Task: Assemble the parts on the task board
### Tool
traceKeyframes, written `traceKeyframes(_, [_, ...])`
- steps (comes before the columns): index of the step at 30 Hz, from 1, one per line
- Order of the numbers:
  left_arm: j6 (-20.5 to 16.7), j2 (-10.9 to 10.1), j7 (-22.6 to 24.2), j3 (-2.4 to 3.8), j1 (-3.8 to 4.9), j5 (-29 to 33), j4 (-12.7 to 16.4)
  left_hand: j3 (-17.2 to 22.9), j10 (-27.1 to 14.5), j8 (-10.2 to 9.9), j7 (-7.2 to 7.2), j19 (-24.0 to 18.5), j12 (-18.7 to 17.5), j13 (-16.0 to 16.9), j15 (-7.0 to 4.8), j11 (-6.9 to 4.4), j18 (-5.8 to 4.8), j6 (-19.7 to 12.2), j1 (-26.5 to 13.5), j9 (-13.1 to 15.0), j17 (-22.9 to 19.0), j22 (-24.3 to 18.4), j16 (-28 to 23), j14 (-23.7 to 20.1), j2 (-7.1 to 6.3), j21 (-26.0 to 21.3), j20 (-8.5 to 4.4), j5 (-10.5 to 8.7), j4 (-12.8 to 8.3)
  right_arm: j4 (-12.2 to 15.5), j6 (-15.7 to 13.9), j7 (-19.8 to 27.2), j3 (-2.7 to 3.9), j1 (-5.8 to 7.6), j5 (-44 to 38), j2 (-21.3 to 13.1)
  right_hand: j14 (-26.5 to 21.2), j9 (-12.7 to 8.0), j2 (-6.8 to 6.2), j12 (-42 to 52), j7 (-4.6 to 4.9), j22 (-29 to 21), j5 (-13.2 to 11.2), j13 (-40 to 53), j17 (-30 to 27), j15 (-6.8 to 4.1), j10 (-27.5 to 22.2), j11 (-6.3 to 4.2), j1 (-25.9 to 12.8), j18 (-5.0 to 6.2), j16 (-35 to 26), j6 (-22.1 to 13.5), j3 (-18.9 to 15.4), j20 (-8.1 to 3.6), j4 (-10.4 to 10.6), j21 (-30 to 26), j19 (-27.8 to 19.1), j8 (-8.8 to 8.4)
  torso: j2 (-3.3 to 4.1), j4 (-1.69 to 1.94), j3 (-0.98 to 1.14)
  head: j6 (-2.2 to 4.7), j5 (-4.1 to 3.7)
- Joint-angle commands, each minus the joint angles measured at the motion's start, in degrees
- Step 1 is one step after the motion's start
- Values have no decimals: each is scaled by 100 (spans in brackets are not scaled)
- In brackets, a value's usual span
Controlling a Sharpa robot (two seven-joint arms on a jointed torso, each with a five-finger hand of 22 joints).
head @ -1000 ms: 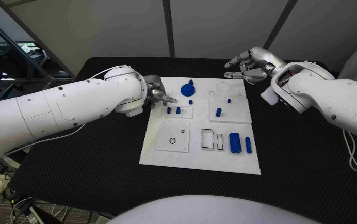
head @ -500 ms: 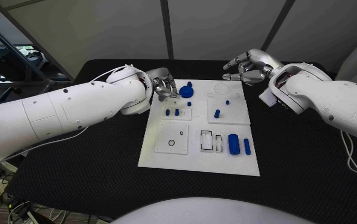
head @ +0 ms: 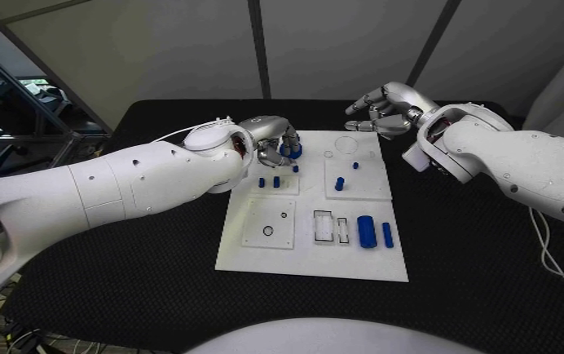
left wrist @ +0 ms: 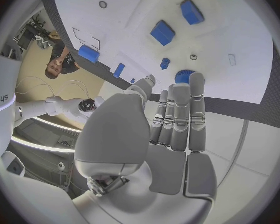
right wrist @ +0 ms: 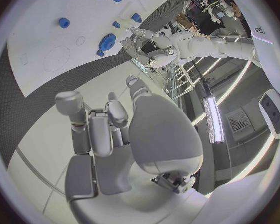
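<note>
Task board (head: 353,252), a white plate, lay in the middle of the black table (head: 470,232) in the head view. Small blue parts stood on it: a blue gear (head: 293,151) at its far left corner, two short pegs (head: 269,181) nearer the middle, three small parts (head: 338,183) to their right, and two blue cylinders (head: 374,232) lying side by side toward the right edge. The left robot hand (head: 275,143) hung at the far left corner just beside the gear, fingers bent down toward it; whether it touched the gear could not be told. The right robot hand (head: 383,111) hovered beyond the board's far right corner, fingers loosely spread and holding nothing.

From the left wrist view, the left robot hand (left wrist: 171,129) reached its straight, close-set fingers toward the gear (left wrist: 184,76), the fingertips (left wrist: 197,79) right at it.

From the right wrist view, the right robot hand (right wrist: 105,134) was empty, its fingers apart, with the gear (right wrist: 106,42) well off. No legible writing appeared on the board.
</note>
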Motion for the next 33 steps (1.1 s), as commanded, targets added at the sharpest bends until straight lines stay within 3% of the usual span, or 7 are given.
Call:
traceKeyframes(1, [1, 70, 414, -12, -2, -519, -77, -30, 46, -52, -15, 168, -49, -76, -18, -3, -136, 60, 17, -65, 110, 201, 288, 95, -48, 284, -4, 10, 7, 14, -53, 73, 2, 9, -10, 4, 315, -5, 51, -25, -4, -10, 28, -10, 217, -39, -41, 6, 28, 47, -33, -24, 9, -15, 34, -26, -9, 19, 2, 10, 0, 6, -9])
traceKeyframes(7, [174, 225, 394, -25, -23, -635, -209, -81, 146, -201, -31, 612, -220, -312, -30, -7, -270, 198, 100, -246, 352, 812, 1020, 333, -31, 1126, -20, 17, 11, 17, -53, 80, 2, 9, -10, 20, 312, -6, 53, -37, -4, -22, 30, -23, 204, -40, -51, 6, 32, 49, -43, -25, 11, -15, 34, -34, -15, 19, -1, 7, -1, -2, -15])
traceKeyframes(13, [473, 322, 282, -28, -36, -670, -307, -124, 295, -392, -26, 1192, -407, -530, -68, -28, -445, 260, 127, -415, 853, 1510, 1905, 761, -25, 2155, -58, 17, 38, 13, -40, 76, 2, 9, -10, 27, 312, -6, 53, -37, -4, -22, 30, -23, 204, -40, -51, 6, 32, 49, -43, -25, 11, -15, 34, -34, -15, 19, -5, 5, 2, -16, -12])
traceKeyframes(22, [672, 378, 168, -28, -59, -694, -407, -107, 356, -496, -33, 1408, -614, -711, -74, -19, -505, 372, 199, -515, 933, 1753, 2179, 899, 26, 2494, -69, 23, 30, 15, -28, 73, 2, 9, -10, 37, 312, -6, 53, -37, -4, -22, 30, -23, 204, -40, -51, 6, 32, 49, -43, -25, 11, -15, 34, -34, -15, 19, -1, 13, 0, -18, -23])
traceKeyframes(33, [667, 428, 155, -27, -73, -701, -562, 8, 458, -571, -41, 1474, -755, -834, -78, -20, -517, 434, 296, -577, 951, 1819, 2305, 954, 100, 2569, -77, 34, -2, 18, -14, 66, 2, 9, -10, 43, 314, -6, 58, -23, -4, -12, 31, -8, 215, -40, -41, 6, 37, 47, -37, -26, 15, -15, 36, -30, -9, 20, -5, 8, -1, -31, -24])
